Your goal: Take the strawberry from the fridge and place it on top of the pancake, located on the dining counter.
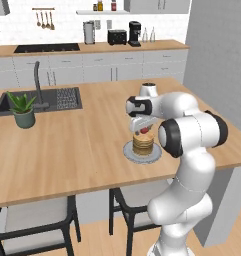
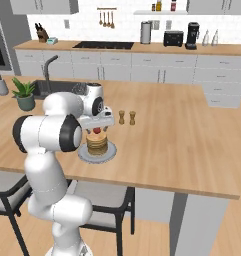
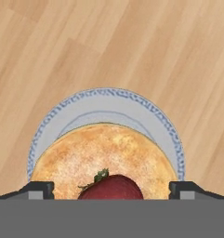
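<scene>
Nearest the hand camera, the dark two-finger gripper (image 3: 111,188) stands spread wide, its two tips well apart at either side and clear of the fruit. Between them sits the small dark-red strawberry (image 3: 111,187) with its green leafy cap, resting on the top disc of the tan-brown round pancake stack (image 3: 102,155); it is not pinched. The strawberry lies directly beneath the claw, centred in the gap, its leafy end pointing to the upper left, toward the edge of the stack.

Beyond, the round grey plate (image 3: 132,109) with a patterned rim carries the stack and sits on the light-wood dining counter (image 3: 178,56).

From the base cameras, the gripper (image 1: 143,125) hangs just above the pancake (image 1: 143,142).

Judgement: placement appears complete. A straight lift away should clear the fruit; any sideways drift risks knocking it off.
</scene>
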Tool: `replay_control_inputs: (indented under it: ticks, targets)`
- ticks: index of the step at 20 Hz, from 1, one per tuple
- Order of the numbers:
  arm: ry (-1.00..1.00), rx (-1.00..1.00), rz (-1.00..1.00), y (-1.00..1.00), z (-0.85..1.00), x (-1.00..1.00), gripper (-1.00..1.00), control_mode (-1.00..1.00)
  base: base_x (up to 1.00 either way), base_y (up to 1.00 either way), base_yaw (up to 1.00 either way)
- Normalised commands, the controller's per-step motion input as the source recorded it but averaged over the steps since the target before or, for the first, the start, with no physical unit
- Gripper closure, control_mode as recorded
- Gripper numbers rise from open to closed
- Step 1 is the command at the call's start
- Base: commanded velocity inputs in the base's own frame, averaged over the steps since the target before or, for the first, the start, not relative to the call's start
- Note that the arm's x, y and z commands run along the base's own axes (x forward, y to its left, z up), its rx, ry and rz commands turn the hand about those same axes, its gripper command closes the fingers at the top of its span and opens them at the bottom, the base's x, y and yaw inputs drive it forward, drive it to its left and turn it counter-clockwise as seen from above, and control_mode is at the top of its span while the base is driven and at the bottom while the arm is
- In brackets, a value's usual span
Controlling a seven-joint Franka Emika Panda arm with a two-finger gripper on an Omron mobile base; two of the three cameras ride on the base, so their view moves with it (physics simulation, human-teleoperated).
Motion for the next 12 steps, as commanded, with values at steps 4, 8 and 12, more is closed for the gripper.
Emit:
replay_control_inputs:
  ticks: [4,8,12]
  targets:
    - [-0.04,-0.01,0.0,0.07,0.27,0.0,-1.0,-1.0,0.0,0.0,0.0]
    - [-0.04,-0.03,0.0,0.1,0.34,-0.03,-1.0,-1.0,0.0,0.0,0.0]
    - [-0.04,-0.02,0.0,0.01,0.33,-0.22,-1.0,-1.0,0.0,0.0,0.0]
